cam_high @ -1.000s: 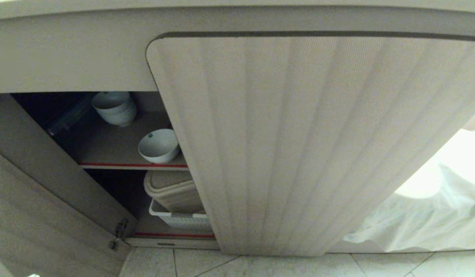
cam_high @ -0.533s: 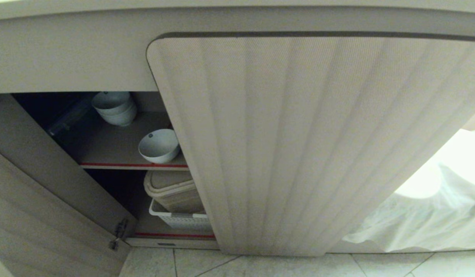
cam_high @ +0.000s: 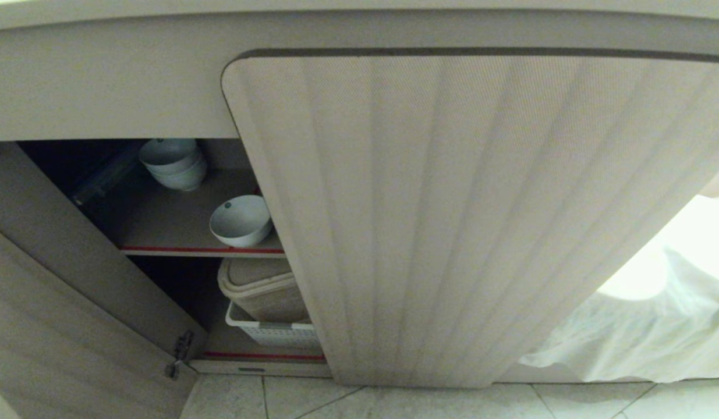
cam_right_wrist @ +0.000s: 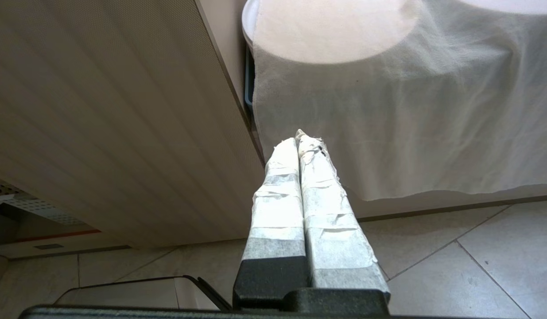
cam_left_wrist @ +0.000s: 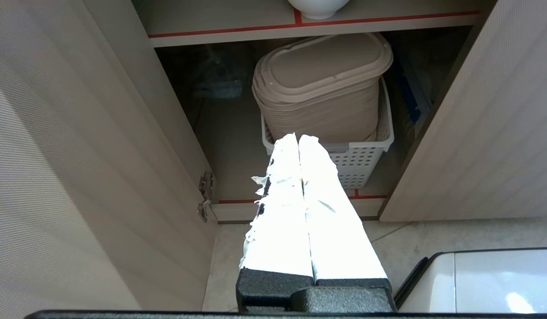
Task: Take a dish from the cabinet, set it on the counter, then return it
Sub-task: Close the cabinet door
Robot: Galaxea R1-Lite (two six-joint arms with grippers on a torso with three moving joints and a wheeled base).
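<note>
From the head camera I see the cabinet (cam_high: 452,221) with its left door (cam_high: 56,302) swung open and the fluted right door closed over most of the front. The dish (cam_high: 240,220) sits upright on the upper red-edged shelf (cam_high: 202,249), close to the front edge and just beside the closed door; a stack of white bowls (cam_high: 173,163) stands further back on the same shelf, apart from it. Below, a white perforated basket (cam_high: 272,334) holds a stack of beige lidded containers (cam_high: 260,288). Neither arm shows in the head view. My left end effector (cam_left_wrist: 297,138) hangs outside the open compartment, its taped fingers pressed together and empty, pointing toward the basket on the lower shelf, with only the foot of the dish visible above it. My right end effector (cam_right_wrist: 300,137) is also pressed together with nothing in it, low over the tiled floor (cam_right_wrist: 455,266) in front of a white cloth (cam_right_wrist: 410,124) draped beside the closed door.
</note>
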